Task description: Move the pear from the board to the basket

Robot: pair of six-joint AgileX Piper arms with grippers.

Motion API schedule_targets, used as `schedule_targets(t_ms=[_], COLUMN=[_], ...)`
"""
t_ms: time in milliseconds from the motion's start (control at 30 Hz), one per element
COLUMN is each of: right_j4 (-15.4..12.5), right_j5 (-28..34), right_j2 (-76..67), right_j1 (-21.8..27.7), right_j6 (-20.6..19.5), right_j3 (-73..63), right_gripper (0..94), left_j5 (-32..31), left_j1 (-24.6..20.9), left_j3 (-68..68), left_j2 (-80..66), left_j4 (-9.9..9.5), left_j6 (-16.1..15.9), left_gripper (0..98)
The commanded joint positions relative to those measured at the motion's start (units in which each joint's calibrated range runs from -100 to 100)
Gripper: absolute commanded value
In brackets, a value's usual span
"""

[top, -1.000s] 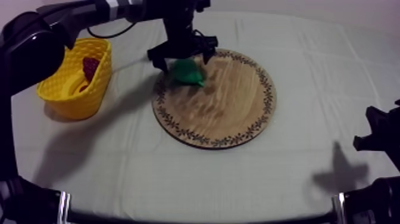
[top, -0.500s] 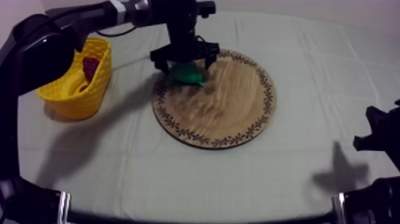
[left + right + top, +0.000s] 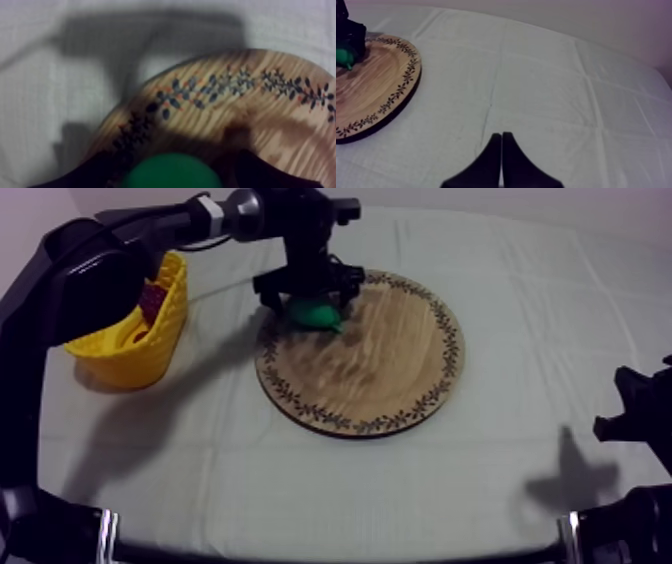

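Note:
A green pear (image 3: 316,315) lies on the far left part of the round wooden board (image 3: 370,373). My left gripper (image 3: 308,298) hangs right over it, open, one finger on each side of the fruit. In the left wrist view the pear (image 3: 170,174) sits between my dark fingers (image 3: 267,170), close below the board's patterned rim (image 3: 220,87). The yellow basket (image 3: 120,348) stands at the table's left. My right gripper (image 3: 501,145) rests shut, fingers together, over bare cloth at the near right (image 3: 632,413).
Inside the basket lie a small red fruit (image 3: 152,298) and something yellow. My left arm (image 3: 150,233) stretches over the basket toward the board. From the right wrist view the board (image 3: 376,85) sits well away, with open cloth between.
My left gripper has sunk lower around the pear and the arm has shifted a little to the right. The pear, board and right arm have stayed put.

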Motion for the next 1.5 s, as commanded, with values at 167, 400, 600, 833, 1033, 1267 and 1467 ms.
schedule_targets(t_ms=[167,400,600,833,1033,1267,1467], right_j4=[0.0,0.0,0.0,0.0,0.0,0.0,0.0], right_j5=[0.0,0.0,0.0,0.0,0.0,0.0,0.0], right_j2=[0.0,0.0,0.0,0.0,0.0,0.0,0.0], right_j1=[0.0,0.0,0.0,0.0,0.0,0.0,0.0], right_j6=[0.0,0.0,0.0,0.0,0.0,0.0,0.0], right_j3=[0.1,0.1,0.1,0.1,0.1,0.1,0.1], right_gripper=[0.5,0.5,0.5,0.5,0.5,0.5,0.5], left_j5=[-0.2,-0.2,0.0,1.9,3.0,1.9,2.2], left_j1=[-0.7,-0.3,-0.2,0.2,1.0,0.9,0.4], left_j3=[-0.3,0.0,0.8,1.8,1.9,-0.7,-2.8], left_j2=[0.4,-1.0,-2.8,-4.3,-3.8,-1.3,0.4], left_j4=[0.16,-0.04,0.08,1.36,1.9,1.31,0.19], left_j6=[0.5,0.7,0.7,-0.3,-0.8,-1.1,-1.0], left_gripper=[93.0,85.4,81.0,82.0,82.9,74.1,61.4])
